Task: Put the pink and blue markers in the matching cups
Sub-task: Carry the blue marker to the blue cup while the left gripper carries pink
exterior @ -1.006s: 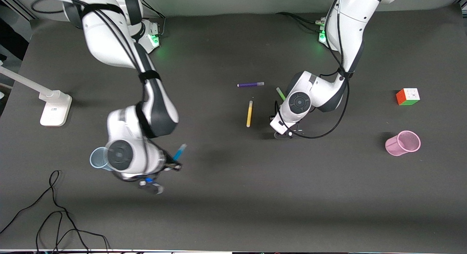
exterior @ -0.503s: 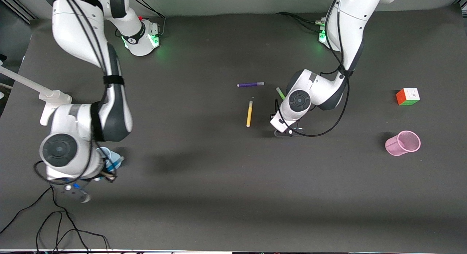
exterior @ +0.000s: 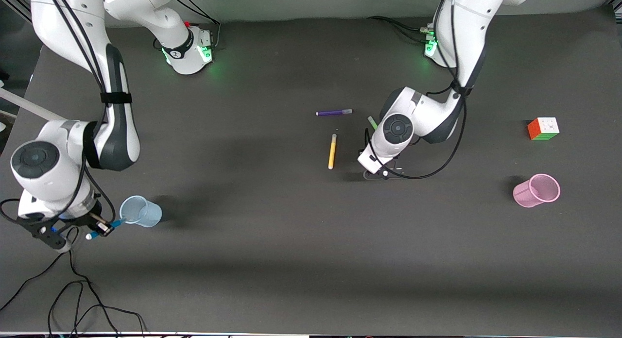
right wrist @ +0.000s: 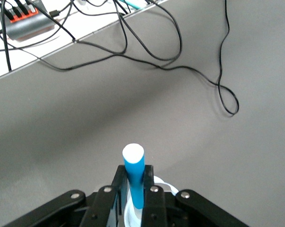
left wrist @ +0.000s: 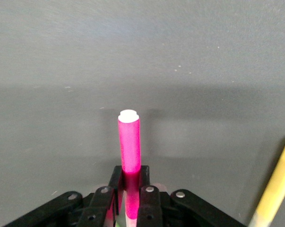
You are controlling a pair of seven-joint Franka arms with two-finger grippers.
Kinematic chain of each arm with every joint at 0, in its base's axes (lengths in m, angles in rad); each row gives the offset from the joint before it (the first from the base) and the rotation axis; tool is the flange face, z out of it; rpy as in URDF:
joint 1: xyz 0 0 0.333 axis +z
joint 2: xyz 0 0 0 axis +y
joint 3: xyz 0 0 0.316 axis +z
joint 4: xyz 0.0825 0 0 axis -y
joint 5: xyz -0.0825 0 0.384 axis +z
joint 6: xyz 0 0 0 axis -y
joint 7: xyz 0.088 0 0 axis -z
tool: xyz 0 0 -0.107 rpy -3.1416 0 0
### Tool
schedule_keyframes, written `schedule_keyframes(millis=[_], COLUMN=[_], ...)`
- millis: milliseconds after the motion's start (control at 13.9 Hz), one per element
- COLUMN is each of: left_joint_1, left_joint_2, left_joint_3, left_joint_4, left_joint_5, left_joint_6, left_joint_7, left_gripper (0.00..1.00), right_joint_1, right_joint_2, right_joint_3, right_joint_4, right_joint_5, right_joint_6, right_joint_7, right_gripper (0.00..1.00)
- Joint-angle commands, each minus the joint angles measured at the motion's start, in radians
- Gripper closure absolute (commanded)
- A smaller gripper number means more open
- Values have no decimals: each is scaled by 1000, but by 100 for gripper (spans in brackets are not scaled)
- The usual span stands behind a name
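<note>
Markers both gripped mid-barrel: right gripper clenched on blue marker above blue cup; left gripper clamped pink marker, pink cup well away. Light, stiff, probably slick.

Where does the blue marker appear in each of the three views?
Front view: the blue marker is in the right tool, its tip at the blue cup.
Left wrist view: not in it.
Right wrist view: it stands up between that tool's fingers.
Shared landmark: the blue cup's rim under the marker.
</note>
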Motion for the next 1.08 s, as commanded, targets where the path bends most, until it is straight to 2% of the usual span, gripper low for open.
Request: schedule_keyframes(millis=[0, 215, 359, 718, 862, 934, 1006], left_joint_1=[26, 77, 138, 399, 479, 509, 546], left_joint_2=[-95, -157, -201, -275, -275, -266, -260], left_joint_3=[14, 14, 18, 23, 23, 25, 23], left_joint_4=[104, 146, 147, 147, 147, 147, 144], left_joint_5=[40, 171, 206, 226, 228, 234, 254], left_joint_6=[-257, -388, -431, -453, -444, -432, -394], left_joint_7=[21, 41, 145, 663, 786, 840, 904], left_gripper=[100, 100, 100, 100, 100, 100, 100], right_joint_1=[38, 40, 38, 35, 31, 28, 27], right_joint_2=[-155, -204, -203, -192, -183, -180, -177], right_joint_3=[-1, -3, -15, -16, -16, -16, -16], right_joint_4=[-225, -365, -406, -399, -388, -387, -387], right_joint_5=[-89, -107, -135, -140, -140, -140, -140], right_joint_6=[108, 253, 330, 349, 362, 373, 376], right_joint_7=[-6, -1, -7, -6, -6, -6, -6], right_gripper=[100, 100, 100, 100, 100, 63, 15])
